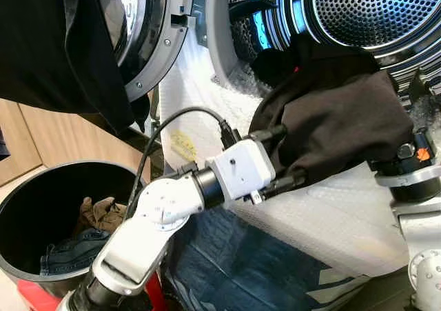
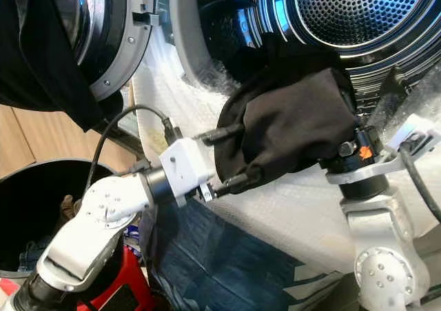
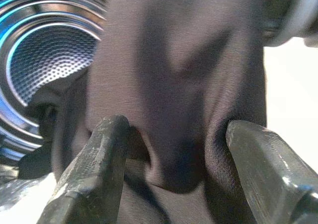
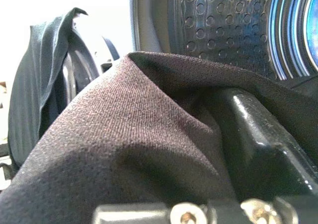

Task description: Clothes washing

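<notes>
A dark brown garment (image 1: 337,125) hangs bunched at the mouth of the washing machine drum (image 1: 372,7), partly over the rim. My left gripper (image 1: 293,152) pushes into its left side, open, and the cloth bulges between the two spread fingers (image 3: 94,169). My right gripper (image 4: 248,149) is buried under the garment's right side, with the cloth draped over it. Its wrist (image 1: 412,161) stands below the drum's rim.
The machine's door (image 1: 155,42) stands open at left with a black cloth (image 1: 62,49) draped over it. A black bin (image 1: 21,187) on the floor at left holds a brown item (image 1: 100,214) and jeans (image 1: 69,249). Blue plastic (image 1: 234,256) hangs below the white padded front (image 1: 331,221).
</notes>
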Motion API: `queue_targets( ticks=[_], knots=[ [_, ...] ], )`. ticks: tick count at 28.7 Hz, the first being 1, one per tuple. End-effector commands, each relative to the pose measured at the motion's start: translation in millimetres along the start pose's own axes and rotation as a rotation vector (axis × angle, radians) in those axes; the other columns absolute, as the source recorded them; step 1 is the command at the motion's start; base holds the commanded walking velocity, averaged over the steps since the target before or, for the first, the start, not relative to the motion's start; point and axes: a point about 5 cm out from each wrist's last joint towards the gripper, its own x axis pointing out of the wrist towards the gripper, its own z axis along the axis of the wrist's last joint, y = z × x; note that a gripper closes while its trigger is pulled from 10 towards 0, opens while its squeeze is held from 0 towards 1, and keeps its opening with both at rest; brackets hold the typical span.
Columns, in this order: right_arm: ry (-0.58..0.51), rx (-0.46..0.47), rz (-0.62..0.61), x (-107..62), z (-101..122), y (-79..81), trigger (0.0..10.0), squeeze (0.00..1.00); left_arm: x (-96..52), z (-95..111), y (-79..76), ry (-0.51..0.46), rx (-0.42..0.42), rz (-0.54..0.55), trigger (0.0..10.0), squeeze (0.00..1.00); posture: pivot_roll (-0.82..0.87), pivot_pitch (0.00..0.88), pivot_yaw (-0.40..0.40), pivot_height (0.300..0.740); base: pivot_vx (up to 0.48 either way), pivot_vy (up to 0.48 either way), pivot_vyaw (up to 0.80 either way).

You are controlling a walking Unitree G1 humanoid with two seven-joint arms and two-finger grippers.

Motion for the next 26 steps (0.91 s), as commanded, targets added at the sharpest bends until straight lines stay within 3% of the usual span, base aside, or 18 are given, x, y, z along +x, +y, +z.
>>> queue_targets(
  ticks=[1,2,5,14,18,26],
  knots=[
    [-0.012,-0.01,0.006,-0.8,6,3.3,10.0,0.0,3.3,3,1.5,-0.029,-0.015,0.007,0.0,0.0,0.13,0.0,-0.152,0.74,0.0,0.0,0.0],
    [-0.01,-0.018,-0.009,-1.3,6,2.7,10.0,0.0,2.8,2,-0.9,-0.041,-0.066,-0.003,0.0,0.0,0.13,0.0,-0.152,0.74,0.0,0.0,0.0],
    [-0.013,-0.021,-0.017,-1.4,7,2.3,10.0,0.0,2.3,-1,-2.5,-0.034,-0.082,-0.021,0.0,0.0,0.13,0.0,-0.149,0.74,0.0,0.0,0.0],
    [-0.027,-0.02,-0.016,2.4,10,3.4,10.0,0.0,0.8,-7,-2.5,-0.006,-0.078,-0.024,0.0,0.0,0.13,0.01,-0.154,0.74,0.0,0.0,0.0],
    [-0.029,-0.018,-0.019,3.9,9,3.3,10.0,0.0,3.2,-3,-3.7,-0.03,-0.134,-0.033,0.0,0.0,0.13,0.017,-0.155,0.74,0.0,0.0,0.0],
    [-0.023,-0.011,-0.014,6.5,6,4.7,10.0,0.0,2.9,-6,-5.5,-0.019,-0.139,-0.039,0.0,0.0,0.12,0.028,-0.157,0.74,0.0,0.0,0.0]
  ],
)
